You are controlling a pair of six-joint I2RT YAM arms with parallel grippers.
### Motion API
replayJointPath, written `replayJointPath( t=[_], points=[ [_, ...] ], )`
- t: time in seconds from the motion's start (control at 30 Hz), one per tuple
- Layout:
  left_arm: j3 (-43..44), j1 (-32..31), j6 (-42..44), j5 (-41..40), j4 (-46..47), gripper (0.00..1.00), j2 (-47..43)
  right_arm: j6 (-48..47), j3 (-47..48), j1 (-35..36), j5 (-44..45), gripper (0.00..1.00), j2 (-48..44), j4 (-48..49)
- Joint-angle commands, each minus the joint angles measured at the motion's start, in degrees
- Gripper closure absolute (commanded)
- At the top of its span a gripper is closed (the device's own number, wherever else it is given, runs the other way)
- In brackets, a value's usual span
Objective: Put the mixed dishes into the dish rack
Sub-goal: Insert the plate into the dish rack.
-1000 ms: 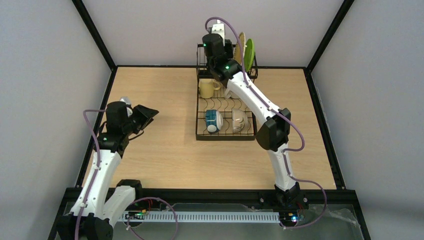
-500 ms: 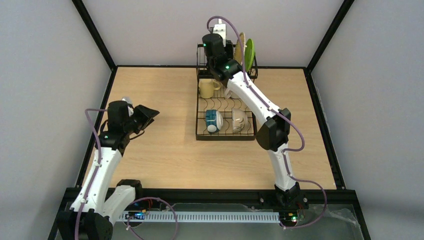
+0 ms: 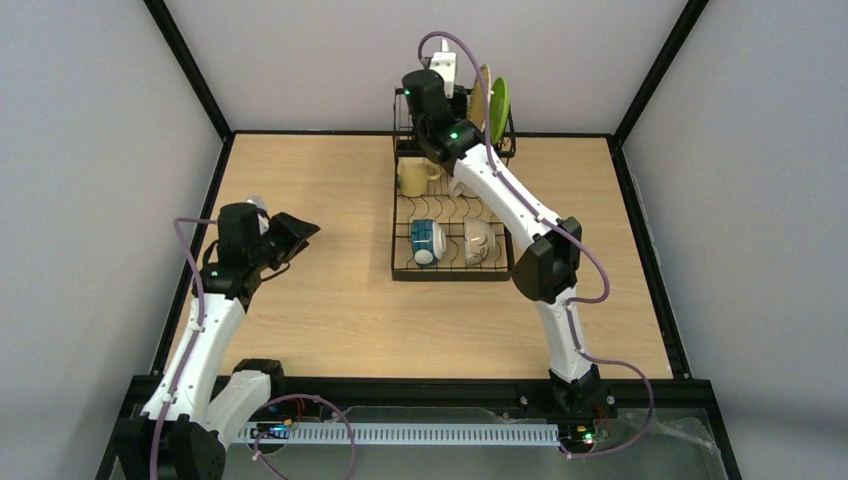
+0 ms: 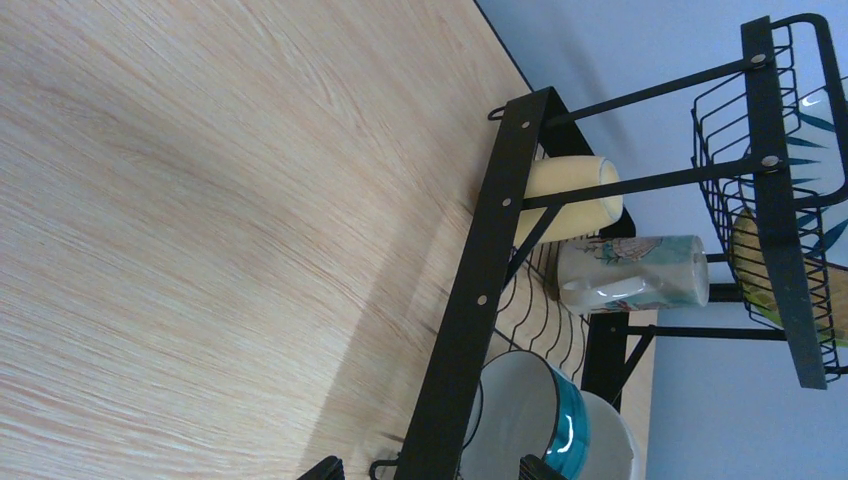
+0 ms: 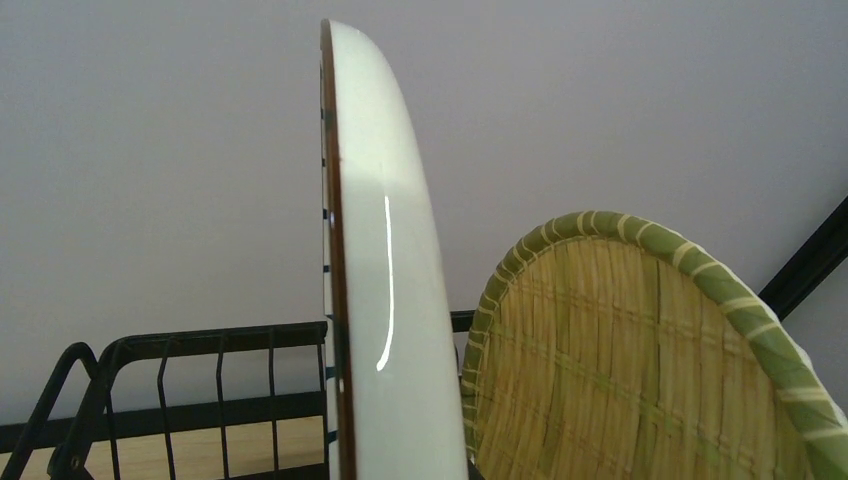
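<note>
The dish rack (image 3: 400, 272) stands at the back middle of the table. A pale yellow mug (image 3: 412, 177), a blue bowl (image 3: 425, 242) and a white bowl (image 3: 478, 240) lie in its low base. Upright in the tall basket are the tan woven plate (image 3: 482, 100) and the lime green plate (image 3: 499, 108). My right gripper (image 3: 443, 80) is over that basket, shut on the black-striped white plate (image 5: 385, 300), which stands edge-on just left of the woven plate (image 5: 620, 360). Its fingers are hidden. My left gripper (image 3: 290, 235) hangs open and empty over the table's left side.
A floral mug (image 4: 635, 275) lies in the rack beside the yellow mug (image 4: 565, 195). The rack's black side rail (image 4: 490, 250) faces my left gripper (image 4: 428, 468). Black frame posts and grey walls close in the table on three sides.
My right wrist has shifted slightly over the basket with the white plate. My left arm has hardly moved, jaws still wide.
</note>
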Motion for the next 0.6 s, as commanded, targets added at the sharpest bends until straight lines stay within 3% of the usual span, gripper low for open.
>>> replayJointPath(
  t=[0.0,0.33,0.57],
  points=[
    [-1.08,-0.43,0.94,-0.43,-0.48,0.01,-0.18,3.44,-2.57,-0.32,1.2,1.0,-1.12,1.5],
    [-3.27,-0.52,0.61,-0.5,0.16,0.01,-0.89,5.36,-11.59,-0.33,3.08,0.99,-3.85,4.01],
    [-3.89,-0.52,0.3,-0.63,0.03,0.01,-1.34,6.03,-13.24,-0.39,3.19,0.82,-3.92,4.11]
  ],
)
